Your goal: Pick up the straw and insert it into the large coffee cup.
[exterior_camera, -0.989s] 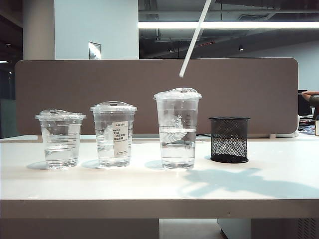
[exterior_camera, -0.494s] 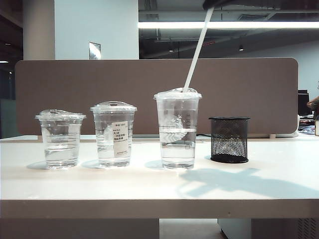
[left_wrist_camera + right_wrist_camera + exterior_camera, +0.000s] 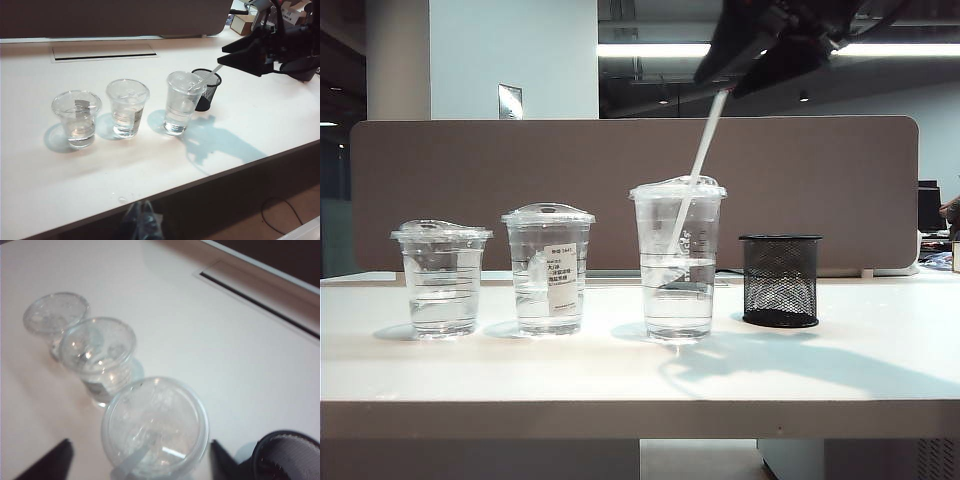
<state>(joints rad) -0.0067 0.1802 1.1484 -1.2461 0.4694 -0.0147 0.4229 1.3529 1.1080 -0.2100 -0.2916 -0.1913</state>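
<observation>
The large coffee cup [image 3: 677,260] [image 3: 182,102] [image 3: 155,425] stands mid-table, part full of water, with its domed lid on. The white straw [image 3: 705,140] [image 3: 216,70] [image 3: 131,463] passes through the lid and leans up to the right, its lower end in the water. My right gripper [image 3: 720,87] [image 3: 220,55] [image 3: 137,460] hovers just above the cup, open. Its dark fingers [image 3: 55,457] stand wide on either side of the straw and do not touch it. My left gripper [image 3: 142,220] is held higher than the table top, dim and blurred, fingers together and holding nothing.
A medium clear cup with a white label [image 3: 548,270] and the shortest clear cup [image 3: 442,278] stand left of the large one. A black mesh pen holder [image 3: 779,280] stands close on its right. A brown partition [image 3: 470,180] runs behind the white table [image 3: 620,380].
The straw came down through the lid into the large cup. My right gripper sank into view with it, then opened and let go of it.
</observation>
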